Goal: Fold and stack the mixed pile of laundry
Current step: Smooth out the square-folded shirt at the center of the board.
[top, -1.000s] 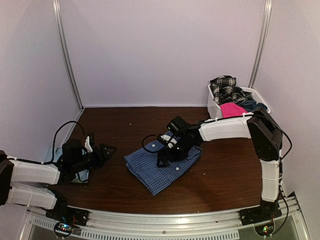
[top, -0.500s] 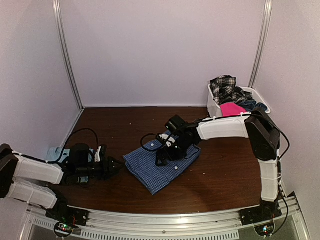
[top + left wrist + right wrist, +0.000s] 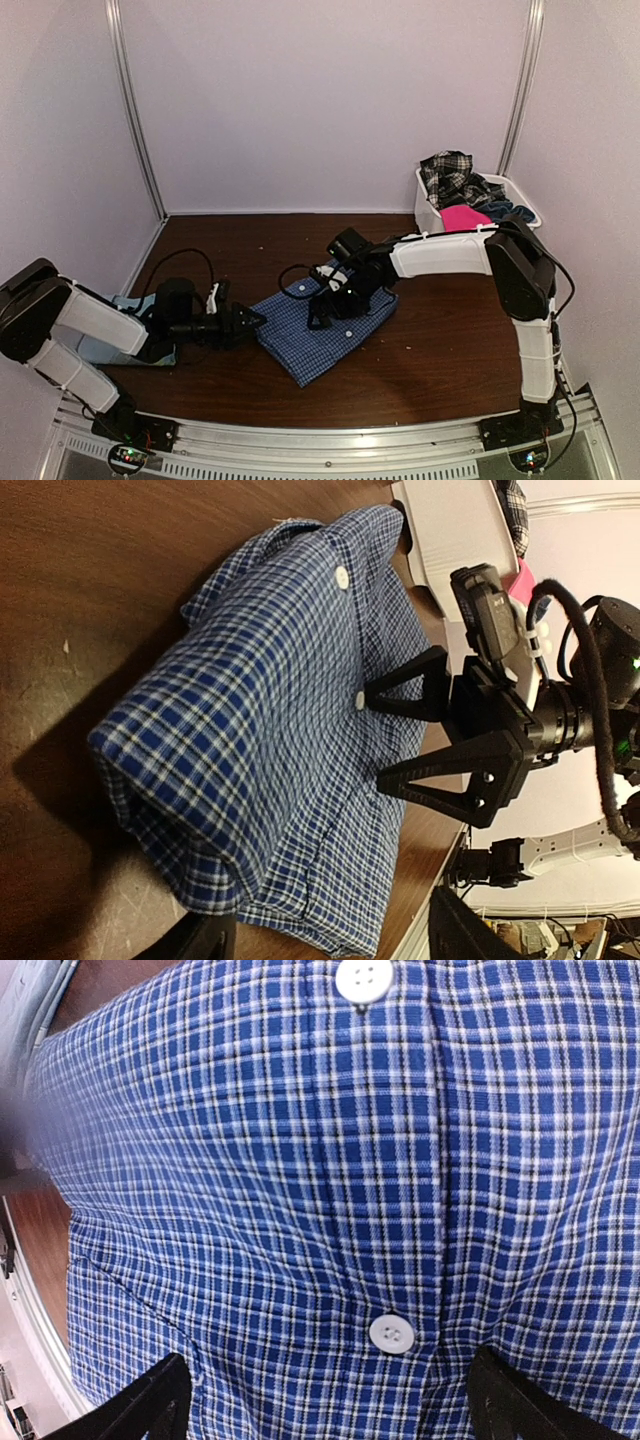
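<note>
Movement brings the left hand (image 3: pixel 247 321), seemingly parted and empty, up to the checked shirt (image 3: pixel 250 710), pinned by the wide-open right hand (image 3: pixel 375 738), likely for another fold.

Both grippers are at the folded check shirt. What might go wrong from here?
The left gripper, low at the folded edge of the blue check shirt, may shove and bunch it.
The open right gripper sits by a button and might snag it.
The left arm lies over the light blue T-shirt and may drag it.
</note>
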